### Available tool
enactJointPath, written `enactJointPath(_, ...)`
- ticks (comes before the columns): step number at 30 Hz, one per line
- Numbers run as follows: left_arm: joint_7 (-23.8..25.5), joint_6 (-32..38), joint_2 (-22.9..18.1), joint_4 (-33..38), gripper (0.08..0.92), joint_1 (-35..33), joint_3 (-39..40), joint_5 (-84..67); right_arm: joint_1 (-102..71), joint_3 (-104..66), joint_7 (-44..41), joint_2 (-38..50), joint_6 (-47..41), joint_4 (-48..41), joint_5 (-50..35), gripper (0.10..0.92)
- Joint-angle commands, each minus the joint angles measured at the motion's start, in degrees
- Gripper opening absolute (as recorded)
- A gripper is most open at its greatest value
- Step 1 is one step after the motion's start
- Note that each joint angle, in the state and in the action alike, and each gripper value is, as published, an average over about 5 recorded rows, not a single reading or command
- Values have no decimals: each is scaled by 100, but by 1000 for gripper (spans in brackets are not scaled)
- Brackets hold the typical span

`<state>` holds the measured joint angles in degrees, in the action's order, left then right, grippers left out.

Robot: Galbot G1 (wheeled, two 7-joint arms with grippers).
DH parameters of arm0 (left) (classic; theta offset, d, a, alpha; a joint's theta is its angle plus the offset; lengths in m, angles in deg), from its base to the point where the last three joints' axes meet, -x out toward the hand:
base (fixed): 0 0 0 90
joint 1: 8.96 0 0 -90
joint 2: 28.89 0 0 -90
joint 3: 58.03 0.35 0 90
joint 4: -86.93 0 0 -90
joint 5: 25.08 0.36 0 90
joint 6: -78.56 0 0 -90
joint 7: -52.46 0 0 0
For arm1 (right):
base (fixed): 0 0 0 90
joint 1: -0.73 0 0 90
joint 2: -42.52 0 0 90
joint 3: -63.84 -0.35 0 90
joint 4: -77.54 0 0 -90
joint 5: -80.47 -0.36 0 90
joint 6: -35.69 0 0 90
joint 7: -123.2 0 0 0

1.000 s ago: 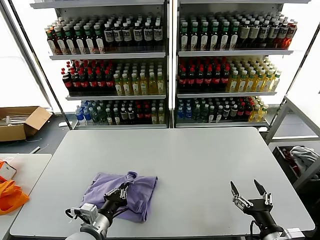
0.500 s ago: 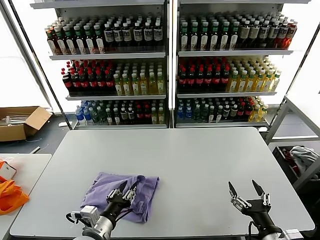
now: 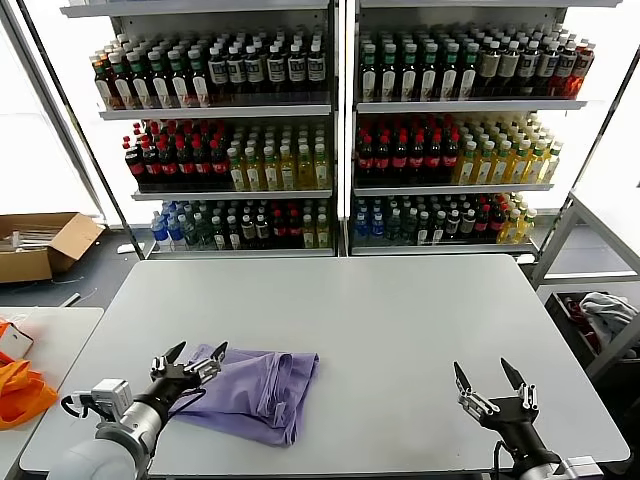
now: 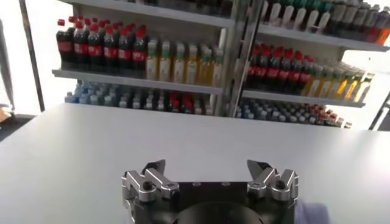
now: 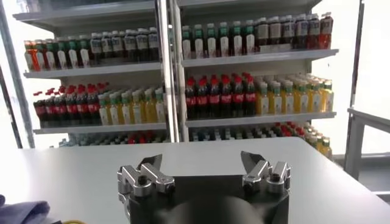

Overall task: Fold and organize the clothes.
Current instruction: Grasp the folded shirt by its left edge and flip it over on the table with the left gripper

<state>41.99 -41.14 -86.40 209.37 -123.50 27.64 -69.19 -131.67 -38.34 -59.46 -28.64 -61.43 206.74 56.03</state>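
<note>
The lavender T-shirt (image 3: 255, 392) lies folded into a rough rectangle on the grey table (image 3: 400, 320), near the front left. No print shows on it. My left gripper (image 3: 193, 354) is open and empty at the shirt's left edge, well above the table. In the left wrist view its open gripper (image 4: 210, 167) points over bare table, with a sliver of the shirt (image 4: 311, 213) at the frame's edge. My right gripper (image 3: 489, 373) is open and empty near the front right of the table. In the right wrist view that gripper (image 5: 200, 161) is open, and a corner of the shirt (image 5: 21, 210) shows.
Shelves of drink bottles (image 3: 330, 130) stand behind the table. An orange fabric (image 3: 20, 392) lies on a side table at the left. A cardboard box (image 3: 40, 245) sits on the floor at the left. A cloth heap (image 3: 605, 312) lies at the right.
My left gripper has drawn back off the shirt to its left edge and is now open and empty. The shirt lies flatter. The right gripper has barely moved.
</note>
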Motion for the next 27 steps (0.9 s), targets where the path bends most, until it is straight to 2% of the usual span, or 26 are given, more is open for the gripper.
enactJointPath(1,377,-330,193,-1079,822,119,-500,-104,-3,3,2,7,-5,9,-3,823)
enactJointPath(7,526,-324,107,-1368,823,94,-327,-10,3,-9,0,12,-6,4,-6,823)
enactJointPath(15,629,-322,-18,-1411,811,66,-203,-4,26,12,-12,9,-16,45,-9,823)
enactJointPath(18,673,-309,-68,-1320,749,28,-139,-4,-10,-20,-19,13,-9,66,-22,823)
enactJointPath(27,1006,-133,-207,-1208,490,-46,73,187,-154,-74,-68,0,37,113,-114,823)
